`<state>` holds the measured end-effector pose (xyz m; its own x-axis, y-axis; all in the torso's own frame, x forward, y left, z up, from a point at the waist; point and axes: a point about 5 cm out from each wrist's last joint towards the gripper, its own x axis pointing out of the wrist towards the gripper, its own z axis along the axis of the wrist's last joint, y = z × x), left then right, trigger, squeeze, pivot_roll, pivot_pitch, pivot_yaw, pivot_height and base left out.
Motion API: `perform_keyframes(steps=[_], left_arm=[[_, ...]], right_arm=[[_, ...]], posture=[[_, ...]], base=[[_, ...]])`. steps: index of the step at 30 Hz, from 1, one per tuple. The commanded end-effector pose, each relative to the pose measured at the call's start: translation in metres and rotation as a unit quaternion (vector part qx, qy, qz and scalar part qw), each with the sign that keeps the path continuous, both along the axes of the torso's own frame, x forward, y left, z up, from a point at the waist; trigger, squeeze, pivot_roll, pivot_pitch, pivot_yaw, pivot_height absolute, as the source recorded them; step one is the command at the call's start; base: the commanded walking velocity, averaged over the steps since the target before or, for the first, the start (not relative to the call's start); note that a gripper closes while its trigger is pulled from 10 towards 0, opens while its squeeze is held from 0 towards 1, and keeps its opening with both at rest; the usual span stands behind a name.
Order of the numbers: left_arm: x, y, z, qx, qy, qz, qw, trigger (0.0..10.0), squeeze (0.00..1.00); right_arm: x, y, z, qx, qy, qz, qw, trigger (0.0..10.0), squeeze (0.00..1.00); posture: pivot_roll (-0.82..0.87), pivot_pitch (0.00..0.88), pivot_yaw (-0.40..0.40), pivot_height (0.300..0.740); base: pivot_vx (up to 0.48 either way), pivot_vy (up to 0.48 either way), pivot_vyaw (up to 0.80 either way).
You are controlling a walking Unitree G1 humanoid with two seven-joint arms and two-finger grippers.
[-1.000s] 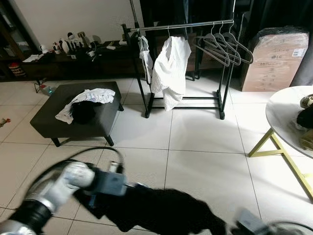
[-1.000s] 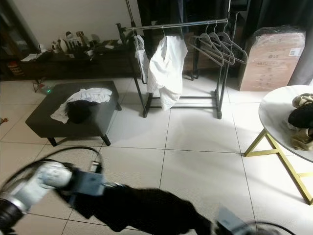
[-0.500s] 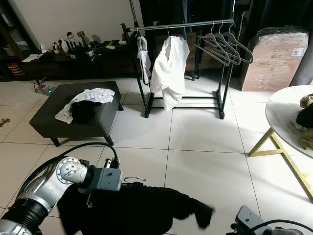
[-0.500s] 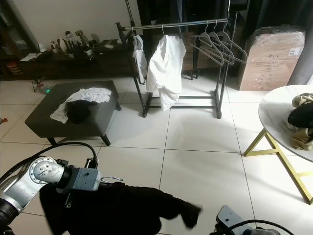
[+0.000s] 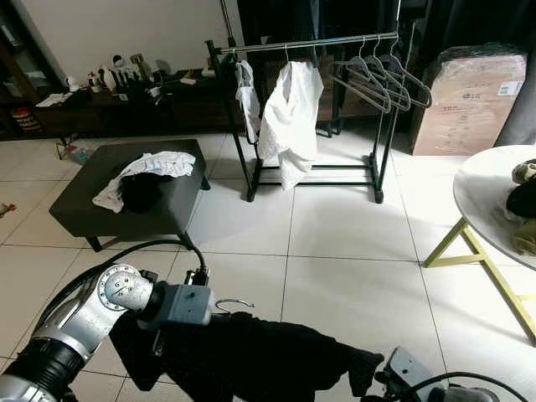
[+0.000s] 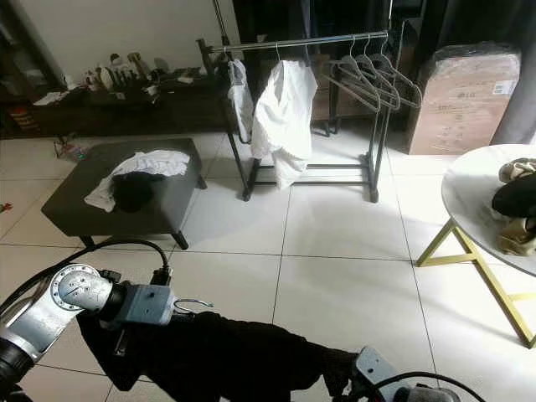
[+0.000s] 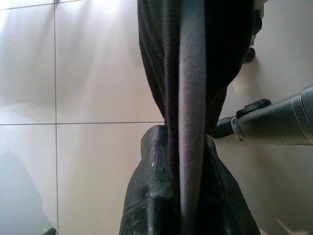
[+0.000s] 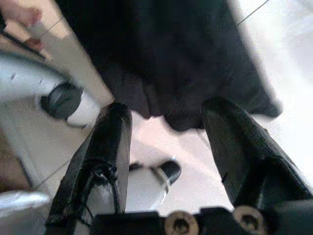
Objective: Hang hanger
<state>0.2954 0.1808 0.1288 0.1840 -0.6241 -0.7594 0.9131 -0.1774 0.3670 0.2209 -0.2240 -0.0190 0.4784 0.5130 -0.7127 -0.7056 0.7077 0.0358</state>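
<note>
A black garment (image 5: 251, 356) hangs low over the floor tiles on a hanger whose metal hook (image 5: 235, 303) sticks out at its top. My left gripper (image 5: 215, 312) is shut at the hanger's neck, and dark cloth (image 7: 191, 112) runs between its fingers (image 7: 149, 196). At the garment's other end my right gripper (image 8: 168, 111) is open, with the cloth's edge (image 8: 161, 63) just beyond its fingertips and nothing between them. The clothes rack (image 5: 311, 43) stands across the room with a white shirt (image 5: 290, 113) on its rail.
Several bare hangers (image 5: 381, 77) fill the rail's right end. A dark ottoman (image 5: 172, 205) with clothes on it sits left of the rack. At the right are a round table (image 5: 490, 197) on yellow legs and a cardboard box (image 5: 473, 100). Open tile floor leads to the rack.
The black garment has lifted a little and shifted right with my left arm. My right arm has moved closer to the garment's right end.
</note>
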Motion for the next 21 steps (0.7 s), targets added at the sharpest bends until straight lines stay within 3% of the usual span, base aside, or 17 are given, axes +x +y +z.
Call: perform_keyframes(steps=[1,5,6,8,12,13,14,15,21], left_arm=[[0.0,0.002,0.007,-0.011,-0.007,0.003,1.0,10.0,0.0],[0.0,0.001,0.007,-0.011,-0.006,0.002,1.0,10.0,0.0],[0.0,0.001,0.007,-0.011,-0.005,0.002,1.0,10.0,0.0],[0.0,0.0,0.007,-0.012,-0.005,0.001,1.0,10.0,0.0],[0.0,0.0,0.007,-0.013,-0.004,0.002,1.0,10.0,0.0],[0.0,-0.001,0.007,-0.013,-0.004,0.002,1.0,10.0,0.0],[0.0,-0.001,0.007,-0.013,-0.004,0.001,1.0,10.0,0.0],[0.0,-0.001,0.007,-0.013,-0.004,0.001,1.0,10.0,0.0],[0.0,-0.002,0.007,-0.013,-0.003,0.001,1.0,10.0,0.0]], right_arm=[[0.002,0.003,0.0,0.007,-0.01,-0.009,1.0,10.0,0.0],[0.008,0.006,0.002,0.014,-0.024,-0.024,0.999,10.0,0.04],[0.009,0.007,0.003,0.026,-0.023,-0.025,0.999,10.0,1.0],[0.008,0.011,0.005,0.048,-0.021,-0.018,0.998,10.0,1.0],[0.007,0.012,0.003,0.045,-0.014,-0.016,0.999,10.0,1.0],[0.006,0.013,0.002,0.042,-0.007,-0.01,0.999,10.0,0.35],[0.005,0.014,0.001,0.04,-0.003,-0.006,0.999,10.0,0.35],[0.004,0.016,-0.001,0.043,0.003,0.001,0.999,10.0,0.0],[0.009,0.024,0.001,0.062,-0.002,-0.005,0.998,10.0,0.0]], posture=[[-0.11,0.096,0.142,0.74],[-0.11,0.095,0.142,0.74],[-0.11,0.095,0.142,0.74],[-0.11,0.095,0.142,0.74],[-0.11,0.095,0.143,0.74],[-0.11,0.094,0.143,0.74],[-0.11,0.094,0.143,0.74],[-0.11,0.094,0.143,0.74],[-0.11,0.094,0.144,0.74]], base=[[0.0,0.0,0.0],[0.0,0.0,0.0],[0.0,0.0,0.0],[0.0,0.0,0.0],[0.0,0.0,0.0],[0.0,0.0,0.0],[0.0,0.0,0.0],[0.0,0.0,0.0],[0.0,0.0,0.0]])
